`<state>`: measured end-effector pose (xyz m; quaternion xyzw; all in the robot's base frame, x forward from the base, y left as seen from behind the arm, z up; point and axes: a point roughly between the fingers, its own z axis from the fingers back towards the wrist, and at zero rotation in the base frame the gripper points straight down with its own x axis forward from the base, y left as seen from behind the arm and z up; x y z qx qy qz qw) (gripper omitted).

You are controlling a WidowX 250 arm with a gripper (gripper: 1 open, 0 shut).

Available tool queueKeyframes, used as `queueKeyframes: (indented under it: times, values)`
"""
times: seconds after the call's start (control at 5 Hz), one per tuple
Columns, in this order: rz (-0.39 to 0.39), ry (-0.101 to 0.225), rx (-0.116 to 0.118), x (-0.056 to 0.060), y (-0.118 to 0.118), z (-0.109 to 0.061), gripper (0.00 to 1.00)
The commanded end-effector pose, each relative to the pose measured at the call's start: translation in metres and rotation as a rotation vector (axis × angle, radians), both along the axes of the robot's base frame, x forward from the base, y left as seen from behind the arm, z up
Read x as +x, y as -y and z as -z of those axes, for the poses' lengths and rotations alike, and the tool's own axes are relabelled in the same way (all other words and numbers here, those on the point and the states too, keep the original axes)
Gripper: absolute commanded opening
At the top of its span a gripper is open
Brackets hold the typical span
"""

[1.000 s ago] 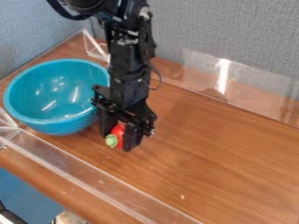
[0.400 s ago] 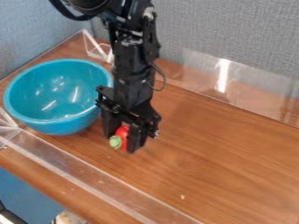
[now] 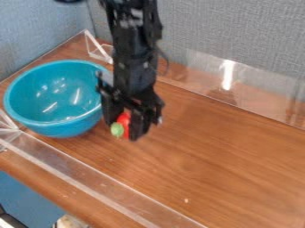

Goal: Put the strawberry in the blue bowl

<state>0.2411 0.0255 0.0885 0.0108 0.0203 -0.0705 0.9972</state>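
Only one view, the camera looking down at the bench (image 3: pixel 226 169). My fingers (image 3: pixel 123 126) are clenched on the strawberry (image 3: pixel 119 124), pointing straight down, with it clear of the wood, just right of the blue bowl (image 3: pixel 50 96) and outside its rim.

Handling, my guess: small toy fruit, light, probably hard plastic or stiff foam, smooth, so it could squirt out if squeezed off-centre. Best hold is across the red body at its widest part, green cap left free. Not fragile. The bowl looks glossy and light and may slide if bumped.

Writing: no brand, label or text readable anywhere.
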Motion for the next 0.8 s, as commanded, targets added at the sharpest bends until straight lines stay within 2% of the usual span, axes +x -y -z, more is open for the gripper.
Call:
queueKeyframes:
  times: [0.0, 0.2, 0.6]
  values:
    - [-0.051, 0.120, 0.030, 0.003, -0.026, -0.050, 0.00]
    - [-0.109, 0.161, 0.048, -0.002, -0.050, -0.072, 0.00]
    - [-0.125, 0.182, 0.063, -0.002, -0.057, -0.077, 0.00]
